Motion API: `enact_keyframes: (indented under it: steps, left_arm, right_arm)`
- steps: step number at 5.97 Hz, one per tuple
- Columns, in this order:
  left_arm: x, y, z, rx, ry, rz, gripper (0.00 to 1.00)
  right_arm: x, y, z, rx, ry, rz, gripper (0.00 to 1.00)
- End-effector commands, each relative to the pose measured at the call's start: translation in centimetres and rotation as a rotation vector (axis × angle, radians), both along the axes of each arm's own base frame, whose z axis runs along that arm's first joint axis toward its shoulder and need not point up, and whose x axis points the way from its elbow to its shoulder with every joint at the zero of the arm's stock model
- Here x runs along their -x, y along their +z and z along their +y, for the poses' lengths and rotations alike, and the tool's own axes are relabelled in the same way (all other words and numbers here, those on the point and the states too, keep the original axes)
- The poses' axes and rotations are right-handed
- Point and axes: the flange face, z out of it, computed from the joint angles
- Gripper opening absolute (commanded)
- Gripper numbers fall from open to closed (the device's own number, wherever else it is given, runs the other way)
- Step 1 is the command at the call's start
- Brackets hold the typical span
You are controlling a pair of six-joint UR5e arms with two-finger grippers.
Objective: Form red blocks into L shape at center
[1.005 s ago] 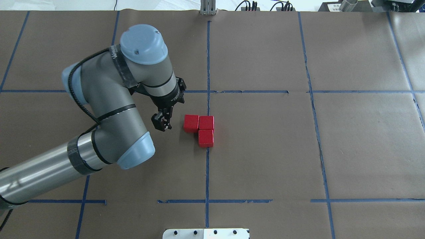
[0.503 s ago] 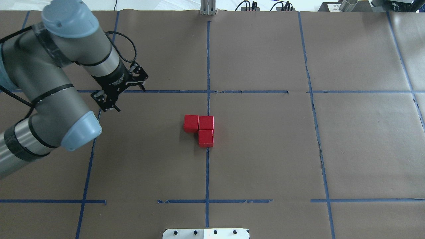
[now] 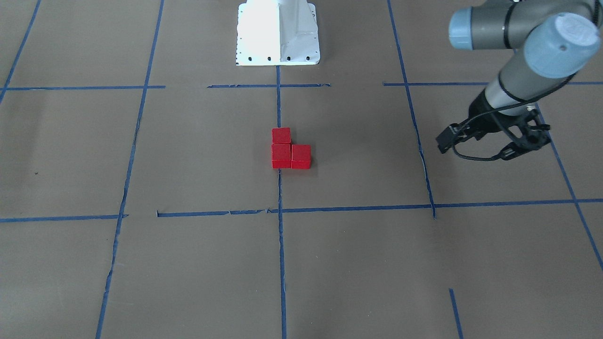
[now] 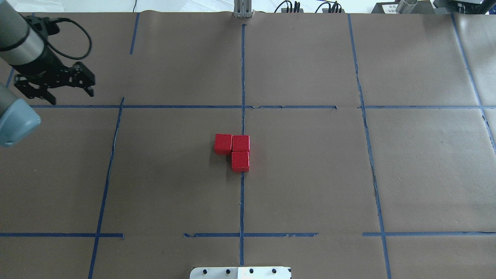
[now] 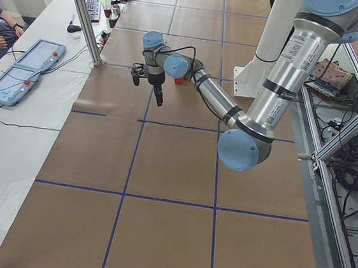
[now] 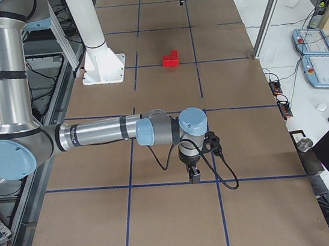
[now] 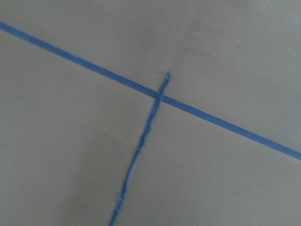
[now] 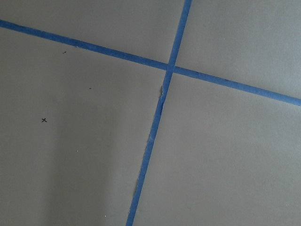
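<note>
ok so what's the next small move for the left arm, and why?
Probably none on the blocks; I'd just park it. The three red blocks sit touching in an L on the blue tape line that splits the center. The left gripper is open, empty and outside that rectangle. Nudging anything now would likely only spoil the shape.

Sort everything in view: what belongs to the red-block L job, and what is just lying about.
Belongs to the job: red blocks, already touching in an L; the center rectangle under them.
Just lying about: white base plate; cables at the far edge; teach pendants on the side table.
</note>
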Motion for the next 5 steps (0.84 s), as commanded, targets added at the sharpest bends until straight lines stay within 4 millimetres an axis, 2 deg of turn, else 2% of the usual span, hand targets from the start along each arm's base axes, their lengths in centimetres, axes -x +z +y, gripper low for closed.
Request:
enact_keyframes:
  steps: [1, 3, 4, 5]
  left_arm:
    - [10.2, 7.7, -0.1, -0.182, 0.173, -0.052, 1.00]
    - [18.7, 15.8, 1.3, -0.271, 0.306, -0.081, 1.00]
    - [23.0, 19.2, 3.4, -0.293, 0.337, -0.086, 1.00]
    - [26.0, 22.8, 6.7, -0.272, 0.338, -0.085, 1.00]
  right_arm:
    - [0.0, -0.1, 0.0, 0.000, 0.001, 0.000, 1.00]
    - [0.0, -0.1, -0.1, -0.002, 0.001, 0.000, 1.00]
    - [0.0, -0.1, 0.0, 0.002, 0.002, -0.002, 1.00]
    - [0.0, -0.1, 0.0, 0.000, 0.001, -0.003, 1.00]
